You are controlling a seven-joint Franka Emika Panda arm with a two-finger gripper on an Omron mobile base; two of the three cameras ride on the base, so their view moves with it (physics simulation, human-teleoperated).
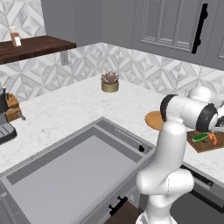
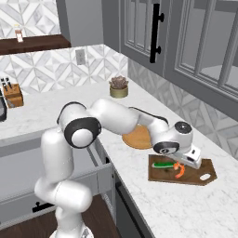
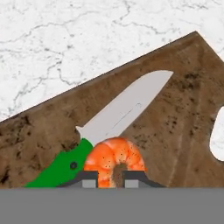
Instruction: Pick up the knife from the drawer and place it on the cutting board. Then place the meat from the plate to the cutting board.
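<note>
The dark brown cutting board point(image 3: 183, 100) lies on the marble counter, and the green-handled knife point(image 3: 109, 131) rests flat on it with its pale blade pointing away. My gripper point(image 3: 110, 177) hangs low over the board, open above the meat point(image 3: 114, 157), an orange curled shrimp right beside the knife handle. From the right base view the gripper point(image 2: 183, 165) is over the board point(image 2: 204, 169), with the shrimp point(image 2: 180, 171) under it and the knife point(image 2: 162, 164) to its left. The orange-tan plate point(image 2: 137, 137) sits bare behind the arm. The grey drawer point(image 1: 65, 175) stands pulled out.
A potted succulent point(image 1: 110, 82) stands near the back wall. A knife block point(image 2: 13, 95) and a coffee machine point(image 1: 4, 122) are at the far left. Upper cabinets with a black handle point(image 2: 155, 32) hang above the counter. The open drawer juts out beside the robot's base.
</note>
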